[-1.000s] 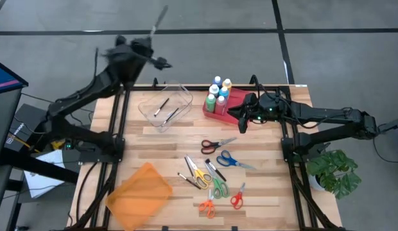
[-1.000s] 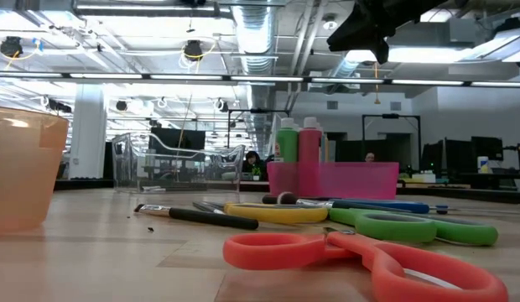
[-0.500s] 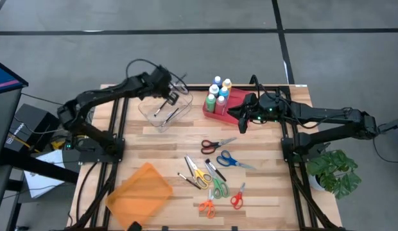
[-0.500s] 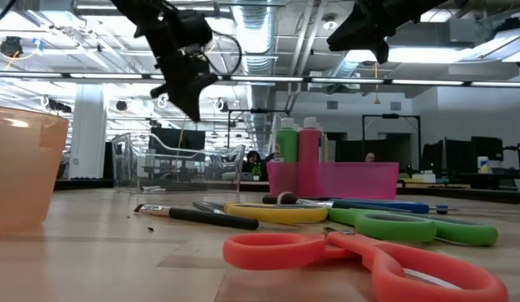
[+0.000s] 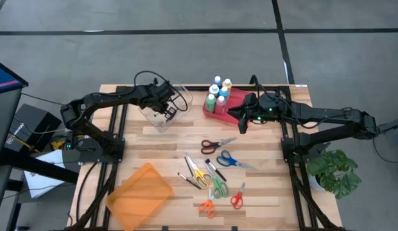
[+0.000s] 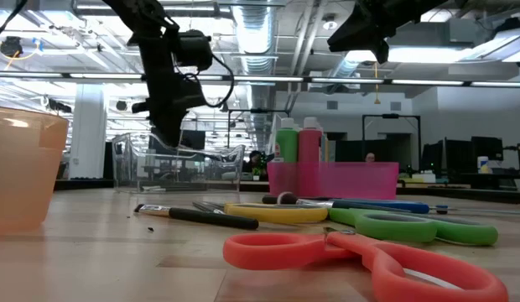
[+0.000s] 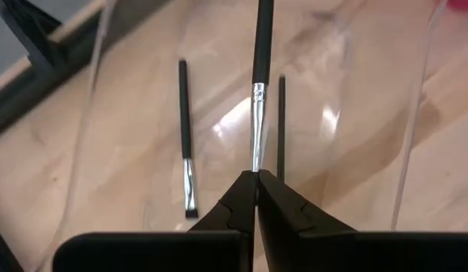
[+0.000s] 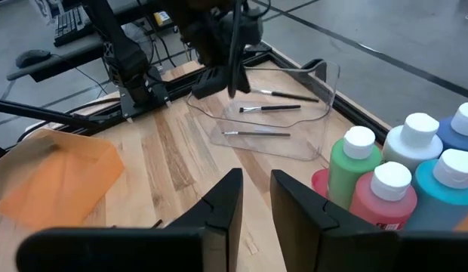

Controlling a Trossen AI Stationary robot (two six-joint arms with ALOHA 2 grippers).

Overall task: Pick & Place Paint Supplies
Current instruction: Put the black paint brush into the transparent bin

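Observation:
My left gripper (image 5: 167,102) is over the clear bin (image 5: 162,114), shut on a black paintbrush (image 7: 259,91) that sticks out sideways from the fingertips, nearly level above the bin. Two more brushes (image 7: 186,143) lie on the bin's floor. The paint bottles (image 5: 218,93) with white caps stand upright in the pink tray (image 5: 215,110); they show close in the right wrist view (image 8: 385,185). My right gripper (image 8: 254,200) is open and empty, raised just right of the tray (image 5: 242,117). My left gripper pinches the brush at its bristle end, by the metal ferrule (image 7: 256,162), between its two fingertips. The brush lies across the fingers, handle (image 7: 263,30) sticking out nearly level over the bin. It is lifted clear of the bin's floor.
Several scissors (image 5: 218,160) and a black marker (image 5: 215,170) lie on the table's middle and near part. An orange bin (image 5: 140,196) sits at the near left. A potted plant (image 5: 334,170) stands off the table's right edge.
My left arm has swung from high beyond the table's far edge toward the near side and down over the clear bin, turning over so the brush, which pointed up and away, now lies nearly level over the bin. It stays shut on the brush.

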